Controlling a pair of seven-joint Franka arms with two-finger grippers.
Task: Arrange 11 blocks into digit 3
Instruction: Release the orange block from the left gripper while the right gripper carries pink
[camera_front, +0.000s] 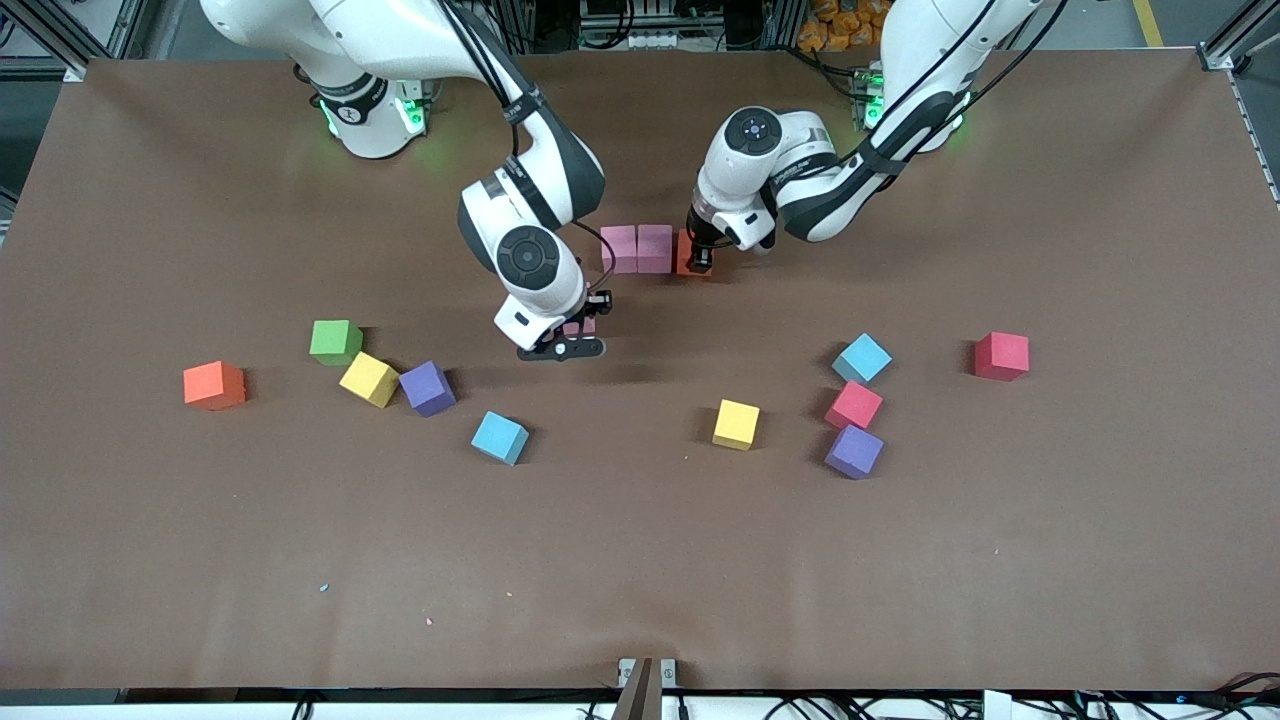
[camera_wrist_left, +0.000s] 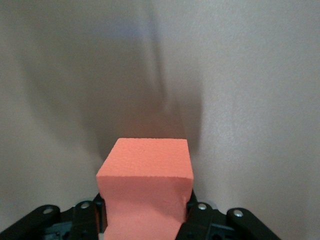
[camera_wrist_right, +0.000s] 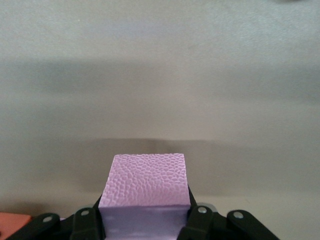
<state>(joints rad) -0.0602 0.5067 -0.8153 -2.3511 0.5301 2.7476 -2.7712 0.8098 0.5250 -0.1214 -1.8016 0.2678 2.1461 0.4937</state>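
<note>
The blocks are mostly loose on the brown bench (camera_front: 640, 560), and two are gripped. The left hand (camera_front: 700, 262) is closed on an orange block (camera_front: 684, 252) (camera_wrist_left: 145, 192), low at the bench and right beside a row of two pink blocks (camera_front: 637, 248), at the row's end toward the left arm. The right hand (camera_front: 578, 335) is closed on a third pink block (camera_front: 579, 326) (camera_wrist_right: 144, 192), nearer the front camera than that row. Toward the right arm's end lie a second orange block (camera_front: 214, 385), a green cube (camera_front: 335, 341), a yellow block (camera_front: 369, 379) touching a purple block (camera_front: 427, 388), and a light blue block (camera_front: 499, 437). Near the middle sits another yellow block (camera_front: 736, 424). Toward the left arm's end cluster a light blue block (camera_front: 862, 358), a deep pink block (camera_front: 854, 405) and a purple block (camera_front: 854, 451), with a red block (camera_front: 1001, 356) apart from them.
</note>
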